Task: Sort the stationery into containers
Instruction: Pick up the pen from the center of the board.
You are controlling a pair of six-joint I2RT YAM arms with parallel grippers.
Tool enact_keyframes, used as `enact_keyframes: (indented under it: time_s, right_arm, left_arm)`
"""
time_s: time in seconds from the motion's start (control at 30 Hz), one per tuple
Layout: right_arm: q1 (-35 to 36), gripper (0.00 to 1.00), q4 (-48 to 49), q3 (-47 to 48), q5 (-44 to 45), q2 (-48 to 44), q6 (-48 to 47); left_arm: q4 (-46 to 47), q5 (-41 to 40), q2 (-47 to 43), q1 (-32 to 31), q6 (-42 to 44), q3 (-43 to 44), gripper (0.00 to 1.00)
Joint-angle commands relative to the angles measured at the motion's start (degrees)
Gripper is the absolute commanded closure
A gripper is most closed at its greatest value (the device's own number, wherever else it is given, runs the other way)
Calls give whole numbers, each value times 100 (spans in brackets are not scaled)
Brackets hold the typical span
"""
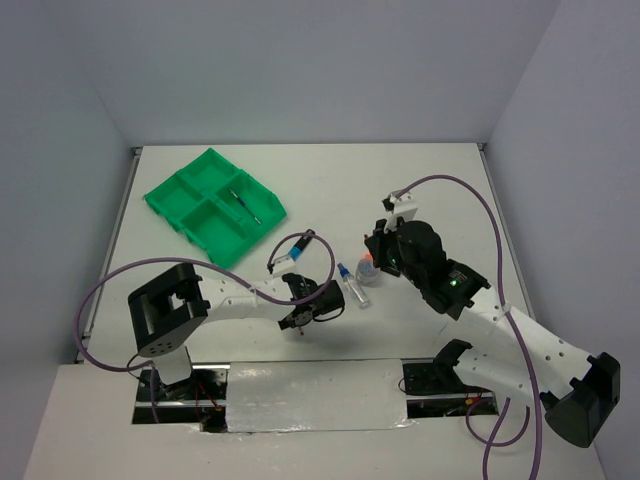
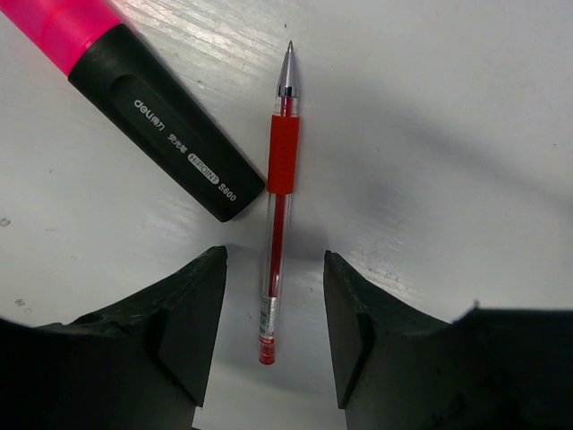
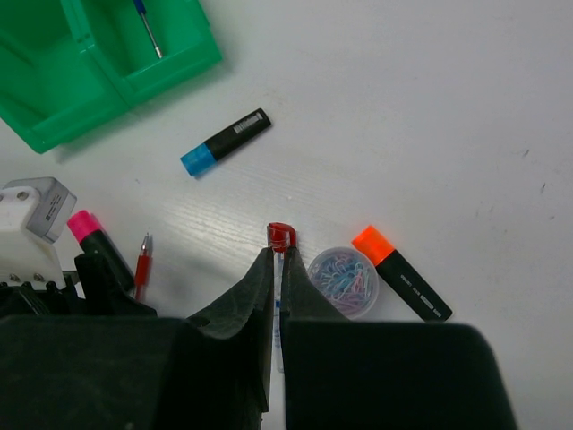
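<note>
Left claw (image 2: 273, 260): released, jaws parted astride the red pen (image 2: 283, 161), touching neither side of it. Pen flat on the desk (image 3: 403, 107), tip toward twelve o'clock, pink highlighter (image 2: 161, 125) just beside at ten. Right claw (image 3: 276, 260): clenched, red-capped item (image 3: 281, 236) at its tips; cannot tell whether held.

Done so far: only a blue pen (image 3: 149, 29) in one compartment of the green tray (image 3: 54, 116), at ten o'clock on the desk seen from above.

Left to sort: red pen, pink highlighter, blue highlighter (image 3: 226, 141) at eleven of the right claw, paper-clip tub (image 3: 343, 279) and orange highlighter (image 3: 401, 285) at three, blue-capped tube (image 1: 352, 285). Judged early going.
</note>
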Motion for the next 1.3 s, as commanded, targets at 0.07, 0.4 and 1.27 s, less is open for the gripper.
enact_keyframes:
  time_s: [0.07, 0.4, 1.27]
  right_arm:
    - [-17, 100, 312, -18, -106, -88, -64]
    - [-26, 100, 312, -35, -79, -238, -82]
    - [-782, 100, 1998, -914, -395, -1845, 1878]
  left_arm:
    - [327, 117, 62, 52, 78, -165, 44]
    - [960, 513, -17, 61, 210, -639, 100]
    - [6783, 1030, -3488, -642, 5901, -2721, 100]
